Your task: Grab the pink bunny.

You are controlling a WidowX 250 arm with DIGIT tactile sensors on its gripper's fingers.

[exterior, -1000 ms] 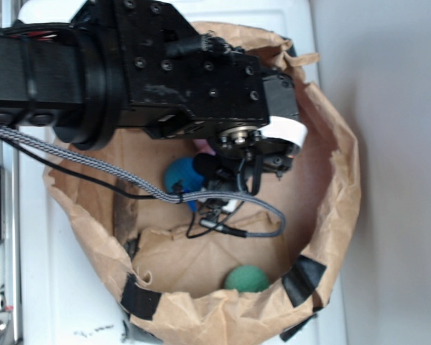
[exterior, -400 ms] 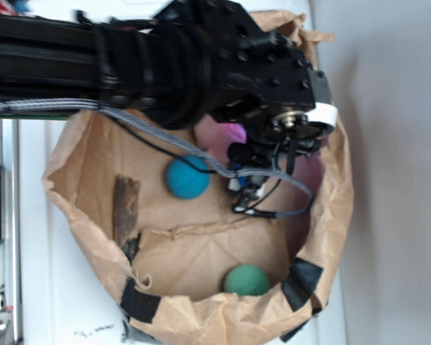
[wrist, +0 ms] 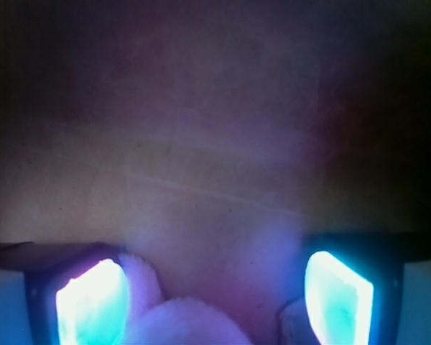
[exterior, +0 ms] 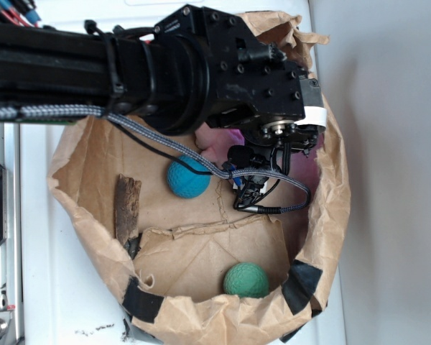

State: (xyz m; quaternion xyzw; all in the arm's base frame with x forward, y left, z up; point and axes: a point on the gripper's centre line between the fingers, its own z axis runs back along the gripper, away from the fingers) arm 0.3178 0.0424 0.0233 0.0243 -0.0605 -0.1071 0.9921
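The pink bunny (wrist: 190, 320) lies at the far side of the brown paper bag (exterior: 330, 208), mostly hidden under the black arm (exterior: 129, 72). In the wrist view the tool (wrist: 214, 295) stands with its two pads (wrist: 90, 302) apart, pink fur between them and against the left pad. A teal-blue ball (exterior: 187, 177) sits just beside; a green ball (exterior: 246, 280) and a bark strip (exterior: 127, 208) lie well apart.

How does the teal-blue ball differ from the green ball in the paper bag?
The round teal-blue ball lies near the middle of the crumpled brown paper bag, close beside the black robot arm; the round green ball sits at the bag's near wall, well away from the arm. Cables cross the teal-blue ball's top edge; the green ball is unobstructed. Both look similar in size and roundness.
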